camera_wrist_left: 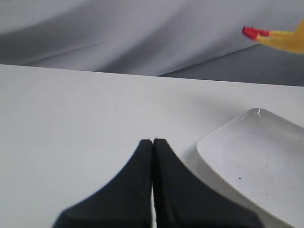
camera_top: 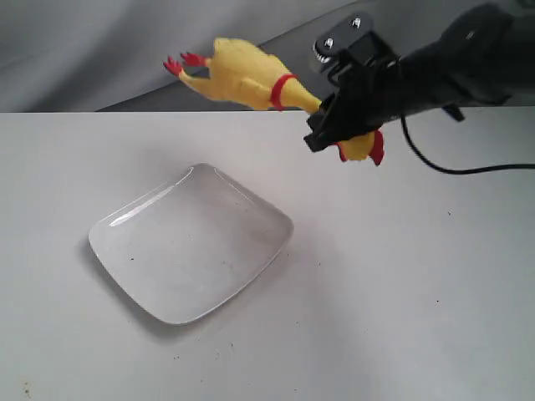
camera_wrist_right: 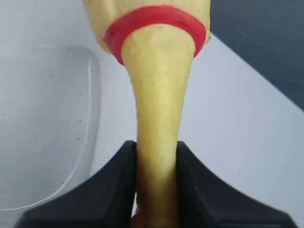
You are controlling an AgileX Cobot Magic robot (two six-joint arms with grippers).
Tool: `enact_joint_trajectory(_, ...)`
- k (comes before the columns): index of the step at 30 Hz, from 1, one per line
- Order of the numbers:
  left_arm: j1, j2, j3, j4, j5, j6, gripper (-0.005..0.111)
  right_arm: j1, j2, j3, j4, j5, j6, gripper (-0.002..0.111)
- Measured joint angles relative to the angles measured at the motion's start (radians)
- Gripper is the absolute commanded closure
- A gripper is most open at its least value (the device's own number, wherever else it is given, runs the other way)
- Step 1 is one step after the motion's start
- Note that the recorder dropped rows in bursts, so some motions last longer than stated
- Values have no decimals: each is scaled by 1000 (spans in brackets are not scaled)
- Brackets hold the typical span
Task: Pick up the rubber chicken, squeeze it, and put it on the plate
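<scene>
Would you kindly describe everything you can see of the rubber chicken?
The chicken is a long yellow toy of soft-looking rubber with red feet, a red neck band and red comb. It hangs in the air, roughly level, feet toward the left of the exterior view. The right gripper pinches its neck on both sides; the head pokes out beyond. It touches neither plate nor table.

Yellow rubber chicken (camera_top: 247, 77) with red feet and band, glossy white dark-specked plate (camera_top: 191, 244), black claw (camera_top: 334, 125).
</scene>
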Motion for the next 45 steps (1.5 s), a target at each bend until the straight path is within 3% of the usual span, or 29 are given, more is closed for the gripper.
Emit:
enact_joint_trajectory(3,0,0,0,0,0,0,106,0,-143,0,-43,134,0,108)
enact_joint_trajectory(8,0,0,0,0,0,0,106,0,-372,38,-150,504,62,108)
enact_joint_trajectory(19,0,0,0,0,0,0,106,0,-618,362,-135,489,40,108)
enact_joint_trajectory(27,0,0,0,10,-12,9,106,0,-652,404,-50,459,4,108)
enact_joint_trajectory(40,0,0,0,94,-471,13,106,0,-652,406,-23,461,0,108)
enact_joint_trajectory(43,0,0,0,99,-548,-122,106,0,-652,406,-15,461,0,108)
enact_joint_trajectory(45,0,0,0,104,-571,-311,106,0,-652,406,-13,461,0,108)
